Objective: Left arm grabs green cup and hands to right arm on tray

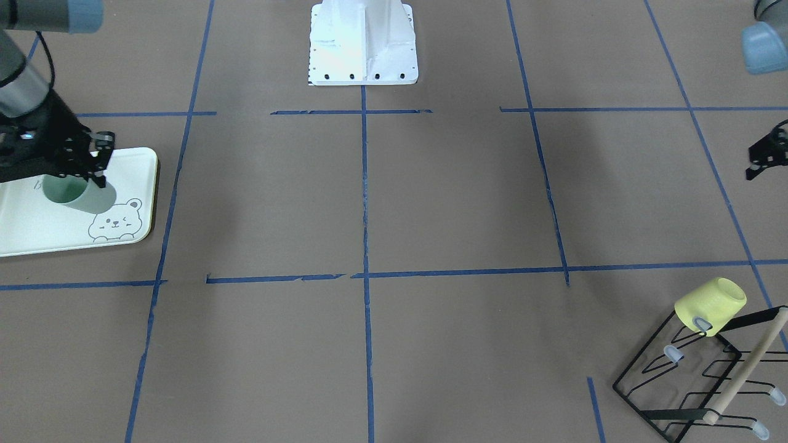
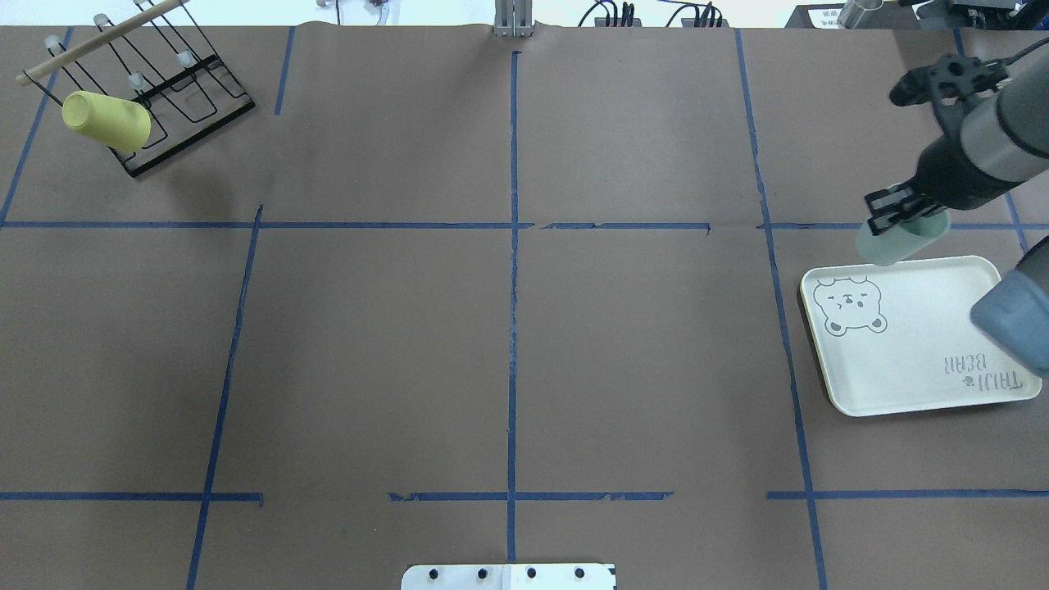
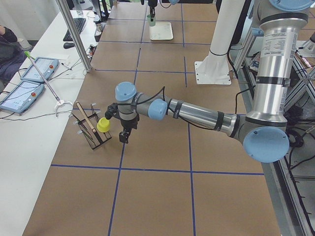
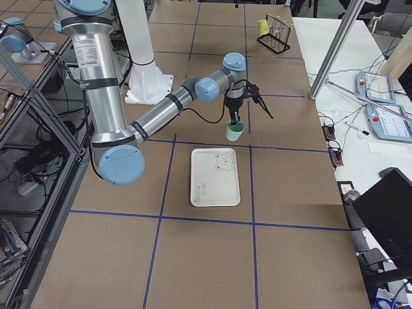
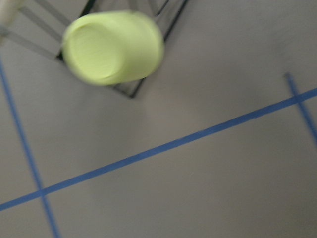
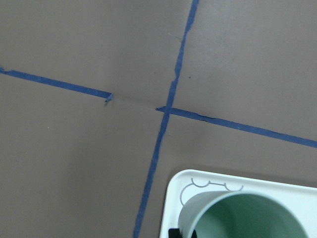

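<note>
Half hidden behind the right gripper [image 1: 98, 169]: the green cup [image 1: 83, 195], rim wall pinched between the fingers. Hangs tilted over the bear end of the tray [image 1: 55, 237]; contact with it unclear. Left gripper [image 1: 761, 160] cut off at the frame edge, near the yellow cup [image 1: 711, 306]; finger spread impossible to tell.

Front cam: across counter [image 1: 462, 197], faces robot base [image 1: 363, 43], steep down. Overhead: behind robot, looks fwd/down; shares whole counter w/ front, flipped. Side cams: counter ends, high, oblique, far. L wrist: close on yellow cup [image 5: 113, 47]. R wrist: close over tray [image 6: 172, 198] corner; tray also in overhead.
</note>
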Available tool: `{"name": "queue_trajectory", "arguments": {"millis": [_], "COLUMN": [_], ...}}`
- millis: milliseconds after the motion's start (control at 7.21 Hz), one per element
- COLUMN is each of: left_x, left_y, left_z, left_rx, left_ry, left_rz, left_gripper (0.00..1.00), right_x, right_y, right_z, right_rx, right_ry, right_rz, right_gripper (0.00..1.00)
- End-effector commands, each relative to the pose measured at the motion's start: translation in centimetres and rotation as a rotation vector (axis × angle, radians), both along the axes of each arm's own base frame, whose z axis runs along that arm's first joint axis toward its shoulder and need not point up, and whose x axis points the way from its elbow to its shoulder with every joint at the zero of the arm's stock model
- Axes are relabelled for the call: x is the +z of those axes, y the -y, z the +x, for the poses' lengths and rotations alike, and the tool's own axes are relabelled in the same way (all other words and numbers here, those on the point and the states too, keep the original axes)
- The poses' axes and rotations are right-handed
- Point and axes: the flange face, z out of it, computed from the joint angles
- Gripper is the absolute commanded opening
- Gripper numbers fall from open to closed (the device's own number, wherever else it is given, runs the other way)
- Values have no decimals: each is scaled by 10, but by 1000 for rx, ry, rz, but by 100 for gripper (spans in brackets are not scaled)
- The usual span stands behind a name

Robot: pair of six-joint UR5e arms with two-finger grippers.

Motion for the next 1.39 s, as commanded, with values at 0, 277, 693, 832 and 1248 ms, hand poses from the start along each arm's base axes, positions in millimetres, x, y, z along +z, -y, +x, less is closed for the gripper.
{"name": "queue_trajectory", "arguments": {"millis": [0, 277, 693, 832, 1248], "left_x": [38, 59, 68, 58, 60], "left_y": [-39, -84, -106, -104, -108], "left_z": [-72, -77, -86, -86, -87], "left_rx": [-102, -114, -116, -117, -120], "left_ry": [-78, -68, 100, 100, 101], "left_rz": [-166, -226, -217, -187, -195], "left_gripper": [100, 100, 100, 100, 100], "right_x": [48, 68, 78, 82, 118], "right_y": [-6, -15, -16, -14, -44], "right_z": [68, 74, 73, 72, 41], "right_rx": [-27, -19, 4, 22, 145], "right_ry": [-8, -19, -27, -23, 67], "right_rz": [7, -39, -80, -86, -55], "right_gripper": [0, 0, 0, 0, 0]}}
